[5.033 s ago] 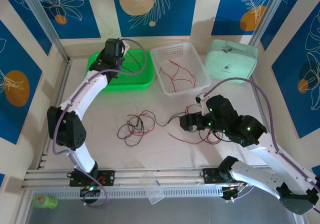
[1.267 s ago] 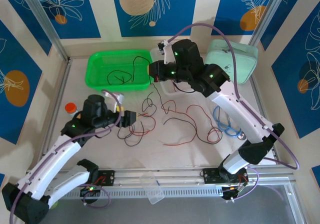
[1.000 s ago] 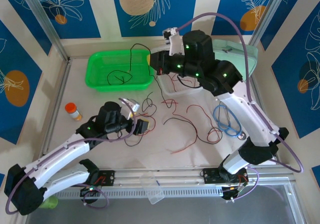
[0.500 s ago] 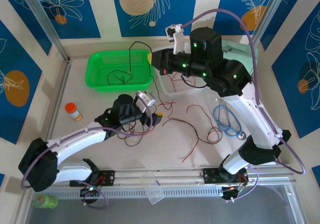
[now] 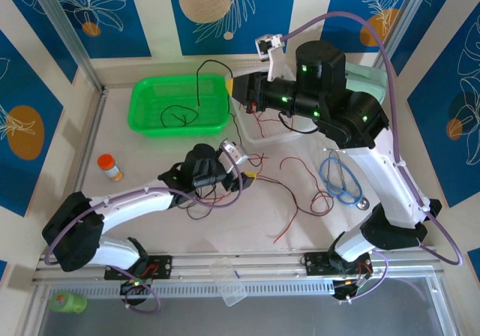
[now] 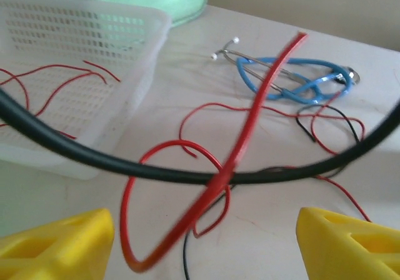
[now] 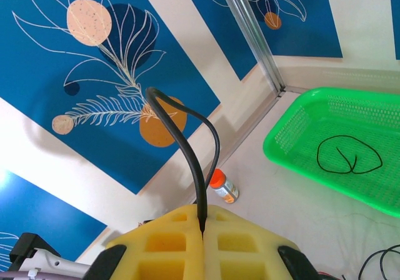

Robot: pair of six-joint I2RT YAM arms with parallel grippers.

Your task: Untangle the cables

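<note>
Thin red and black cables [image 5: 296, 190] lie tangled across the middle of the table. My left gripper [image 5: 250, 175] hovers low over the tangle, open. In the left wrist view its yellow fingertips [image 6: 56, 242] stand wide apart, with a black cable [image 6: 144, 172] and a red cable [image 6: 253, 127] crossing in front of them, neither pinched. My right gripper [image 5: 232, 90] is raised beside the green tray [image 5: 142, 126], shut on a black cable [image 7: 194, 161] that arches up and hangs in the air. A black loop [image 7: 347, 155] lies coiled in that tray [image 7: 294, 145].
A white basket [image 6: 140, 74] holding red cables stands behind the tangle, with a mint case [image 5: 369, 75] at the back right. A blue cable loop [image 5: 337, 182] lies to the right. An orange-capped bottle [image 5: 111, 167] stands at the left.
My left gripper has moved right, from the green tray to the middle of the tangle. My right gripper has risen and moved left, now holding the black cable up.
</note>
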